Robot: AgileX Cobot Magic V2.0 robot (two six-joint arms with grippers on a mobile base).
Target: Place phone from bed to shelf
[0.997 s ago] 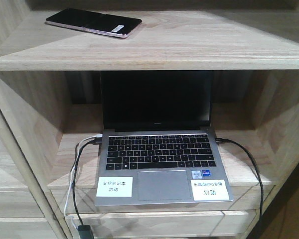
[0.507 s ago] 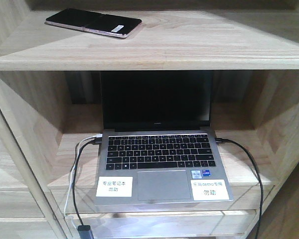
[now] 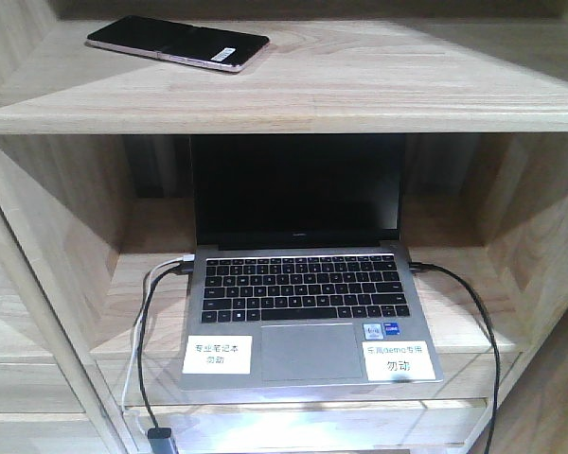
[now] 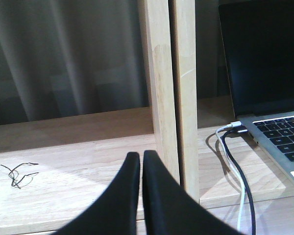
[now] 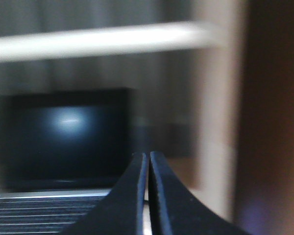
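The phone (image 3: pixel 178 43), black-faced with a rose-gold edge, lies flat at the left of the upper board of the light wood shelf (image 3: pixel 360 85). No gripper touches it. The bed is out of view. In the left wrist view my left gripper (image 4: pixel 141 157) is shut and holds nothing, hovering over a lower shelf board (image 4: pixel 63 171) beside an upright post (image 4: pixel 169 98). My right gripper (image 5: pixel 148 156) is also shut and holds nothing, low in front of the laptop's dark screen (image 5: pixel 68 132). Neither gripper shows in the front view.
An open grey laptop (image 3: pixel 308 303) fills the middle compartment, with a black cable (image 3: pixel 473 322) on its right and black and white cables (image 3: pixel 147 322) on its left. A scrap of thin wire (image 4: pixel 18 172) lies on the left board. Slanted side panels (image 3: pixel 47 227) narrow the compartment.
The scene has barely shifted; a faint bright reflection now shows on the board below the laptop's front edge. The phone has not moved.
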